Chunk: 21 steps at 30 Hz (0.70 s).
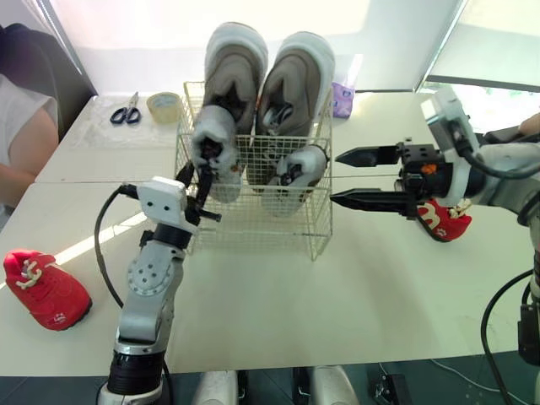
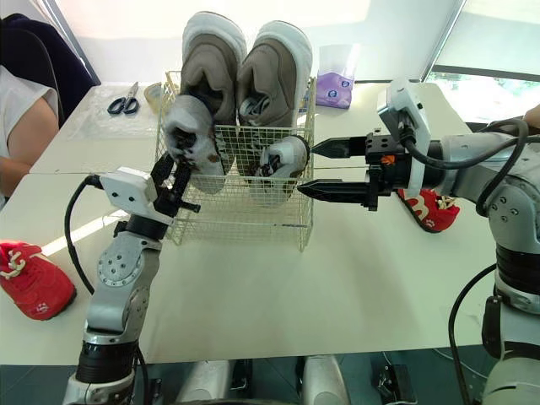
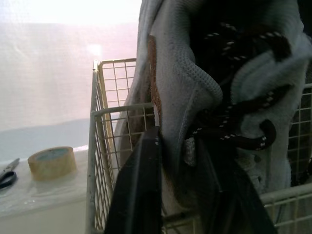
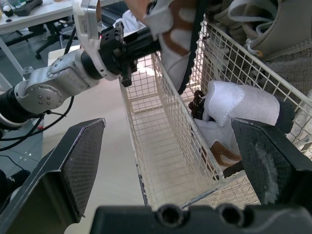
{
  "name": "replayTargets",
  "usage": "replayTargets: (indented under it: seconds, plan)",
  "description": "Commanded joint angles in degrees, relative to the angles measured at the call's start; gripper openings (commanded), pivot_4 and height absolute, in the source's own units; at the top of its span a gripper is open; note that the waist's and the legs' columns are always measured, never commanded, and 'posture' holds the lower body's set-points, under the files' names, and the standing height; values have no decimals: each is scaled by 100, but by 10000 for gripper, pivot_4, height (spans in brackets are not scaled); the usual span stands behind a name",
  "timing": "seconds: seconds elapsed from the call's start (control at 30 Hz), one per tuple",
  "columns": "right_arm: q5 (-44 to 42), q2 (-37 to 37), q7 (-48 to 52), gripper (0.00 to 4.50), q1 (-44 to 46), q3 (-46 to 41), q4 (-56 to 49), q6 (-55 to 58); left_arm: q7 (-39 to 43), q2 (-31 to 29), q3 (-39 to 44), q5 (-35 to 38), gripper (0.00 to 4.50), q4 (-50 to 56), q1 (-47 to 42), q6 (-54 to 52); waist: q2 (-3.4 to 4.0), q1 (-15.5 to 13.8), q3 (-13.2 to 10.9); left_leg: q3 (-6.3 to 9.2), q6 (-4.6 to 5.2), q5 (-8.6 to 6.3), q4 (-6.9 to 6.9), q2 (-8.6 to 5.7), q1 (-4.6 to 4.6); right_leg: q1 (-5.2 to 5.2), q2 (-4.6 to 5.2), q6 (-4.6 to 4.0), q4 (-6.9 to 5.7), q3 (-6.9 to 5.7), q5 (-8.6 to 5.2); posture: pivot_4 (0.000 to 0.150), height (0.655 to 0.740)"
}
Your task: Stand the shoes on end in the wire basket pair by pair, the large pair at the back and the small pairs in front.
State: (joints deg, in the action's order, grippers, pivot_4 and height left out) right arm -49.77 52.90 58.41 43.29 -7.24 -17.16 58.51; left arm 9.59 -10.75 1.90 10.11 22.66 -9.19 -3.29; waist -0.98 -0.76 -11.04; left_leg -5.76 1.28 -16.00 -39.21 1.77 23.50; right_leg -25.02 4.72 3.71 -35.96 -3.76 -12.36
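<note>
Left gripper point(image 1: 201, 187) pinches 1 small white shoe point(image 1: 213, 143) at the front-left corner of the wire basket point(image 1: 278, 232); right gripper point(image 1: 336, 177) hangs spread alongside.

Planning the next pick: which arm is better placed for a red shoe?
Right. The right gripper is open, a red shoe beside it; the left gripper is shut on a small white shoe at the basket.

The right gripper point(image 1: 348, 178) hides half the red shoe point(image 1: 447, 222) behind it; the small grey shoe point(image 1: 215, 135) covers the fingertips of the left gripper point(image 1: 201, 187).
</note>
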Motion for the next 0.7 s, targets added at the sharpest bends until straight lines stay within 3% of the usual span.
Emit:
replayTargets:
  seconds: [0.03, 0.07, 0.2, 0.53, 0.63, 0.7]
  plan:
    - [-26, -8, 14, 45000, 50, -82, -20, -126, 65, -132, 168, 298, 31103, 492, 99, -552, 0, 2, 0, 0, 0, 0, 0, 0, -1, 0, -1, 0, -2, 0, 0, 1500, 7400]
    - [-18, -21, 18, 45000, 33, -63, -16, -137, 45, -161, 223, 443, 34088, 638, 141, -836, 0, 3, 0, 0, 0, 0, 0, 1, -1, -2, -2, 0, -2, 0, 0, 1500, 7400]
    - [49, -37, 73, 45000, -55, 29, 32, -220, -71, -398, 478, 1027, 34088, 1474, 418, -2147, 2, 8, 1, 1, 0, 0, 2, 3, -1, -2, -4, 1, -1, 1, 0, 1500, 7400]
    - [192, -100, 203, 45000, -82, 230, 234, -414, 156, -1031, 1527, 2942, 34088, 2606, 1039, -3561, 3, 7, 1, 1, -1, 0, 2, 2, -2, -2, -11, -7, 0, 2, -5, 1500, 7400]
    - [221, -77, 104, 45000, -160, 161, 226, -367, 442, -1308, 2172, 4006, 34088, 2744, 1477, -3662, 3, 14, 1, 0, -1, -1, 2, 3, -1, -3, -5, -8, 4, 5, -6, 1500, 7400]
    - [516, -73, -67, 45000, -176, 127, 387, -608, 548, -1676, 2752, 5196, 39609, 2622, 1579, -3672, 2, 16, 0, 1, -2, -1, 3, 4, -1, -6, -3, -10, 3, 9, -7, 1500, 7400]
